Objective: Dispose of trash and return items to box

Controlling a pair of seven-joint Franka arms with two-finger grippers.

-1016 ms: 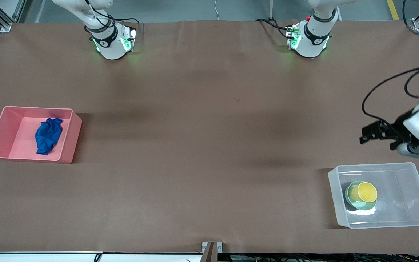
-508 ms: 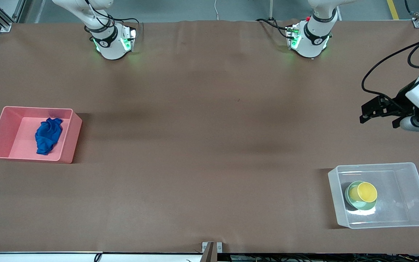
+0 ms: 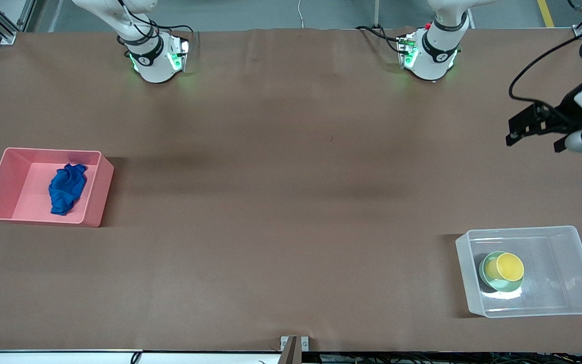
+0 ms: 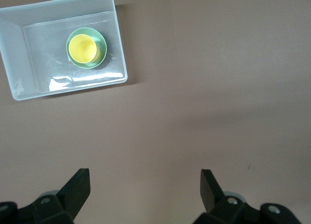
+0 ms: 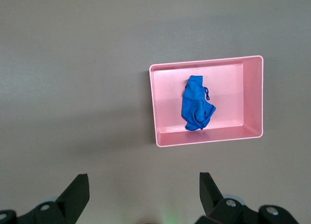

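The left hand (image 3: 533,129) has risen, fingers apart and empty, well clear of the box (image 3: 574,237) holding cup (image 3: 510,266) and bowl (image 3: 488,278).

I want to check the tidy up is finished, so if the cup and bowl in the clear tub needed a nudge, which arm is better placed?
Left, probably. The left gripper hangs open at the tub's end of the table, and its wrist view shows the cup in the bowl. The right gripper, also open, is high over the table, its camera facing the pink bin.
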